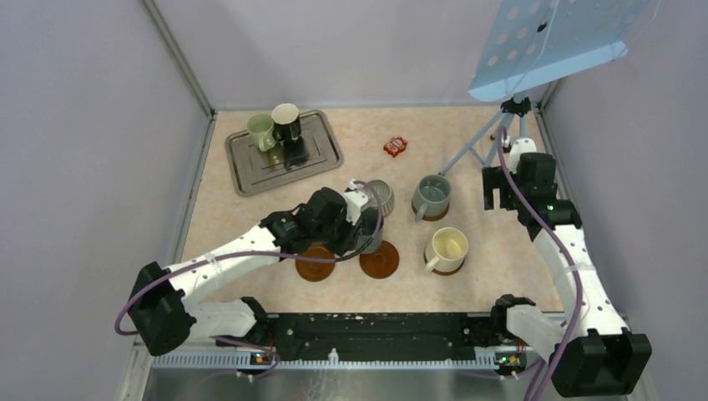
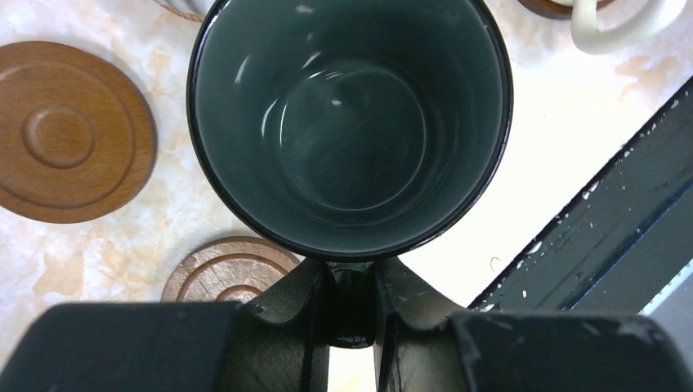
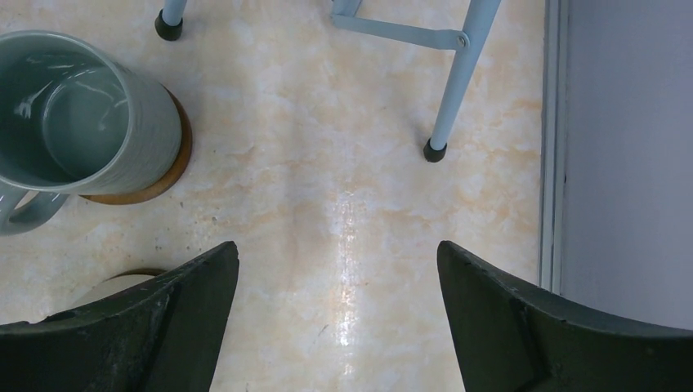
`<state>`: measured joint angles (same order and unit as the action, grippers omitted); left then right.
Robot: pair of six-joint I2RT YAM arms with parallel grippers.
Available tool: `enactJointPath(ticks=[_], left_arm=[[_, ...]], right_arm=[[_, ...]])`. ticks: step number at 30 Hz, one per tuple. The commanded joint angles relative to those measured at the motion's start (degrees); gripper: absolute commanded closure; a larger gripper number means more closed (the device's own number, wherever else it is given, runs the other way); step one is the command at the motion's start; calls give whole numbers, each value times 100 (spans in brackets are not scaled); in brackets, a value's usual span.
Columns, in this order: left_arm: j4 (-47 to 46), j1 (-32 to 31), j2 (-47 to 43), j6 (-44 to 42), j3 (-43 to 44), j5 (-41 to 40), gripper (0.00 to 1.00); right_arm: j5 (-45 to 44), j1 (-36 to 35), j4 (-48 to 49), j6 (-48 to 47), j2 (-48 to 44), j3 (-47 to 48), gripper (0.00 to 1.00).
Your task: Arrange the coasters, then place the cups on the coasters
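My left gripper (image 2: 351, 304) is shut on the handle of the dark grey-green cup (image 2: 351, 122), which fills the left wrist view. From above, that gripper (image 1: 361, 230) sits mid-table between two bare coasters (image 1: 316, 262) (image 1: 381, 261). The wrist view shows only the left one of these, as a paler disc, and a third coaster behind it, as a brown disc (image 2: 67, 132). Just behind stands the ribbed grey cup (image 1: 381, 195). The grey-blue cup (image 1: 432, 197) (image 3: 73, 114) and the cream cup (image 1: 447, 249) each stand on a coaster. My right gripper (image 1: 501, 189) (image 3: 337, 310) is open over bare table, to the right of the grey-blue cup.
A metal tray (image 1: 313, 159) at the back left holds the pale green cup (image 1: 260, 131) and the black cup (image 1: 286, 123). A small red packet (image 1: 395, 146) lies behind the middle. Stand legs (image 3: 458, 82) and the right wall (image 3: 621, 163) are close to my right gripper.
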<state>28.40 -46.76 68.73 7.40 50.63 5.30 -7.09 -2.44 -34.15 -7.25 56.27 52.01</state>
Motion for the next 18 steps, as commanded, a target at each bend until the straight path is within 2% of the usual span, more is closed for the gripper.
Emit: enactJointPath(ticks=[1, 11, 18], left_arm=[[-737, -320, -232, 147, -13, -272, 100], [-1345, -1227, -85, 149, -280, -1126, 100], [-1599, -1356, 22, 299, -523, -1240, 100]], right_arm=[[-111, 33, -16, -83, -196, -8, 10], [-27, 33, 68, -84, -204, -114, 10], [-51, 28, 35, -182, -225, -66, 10]])
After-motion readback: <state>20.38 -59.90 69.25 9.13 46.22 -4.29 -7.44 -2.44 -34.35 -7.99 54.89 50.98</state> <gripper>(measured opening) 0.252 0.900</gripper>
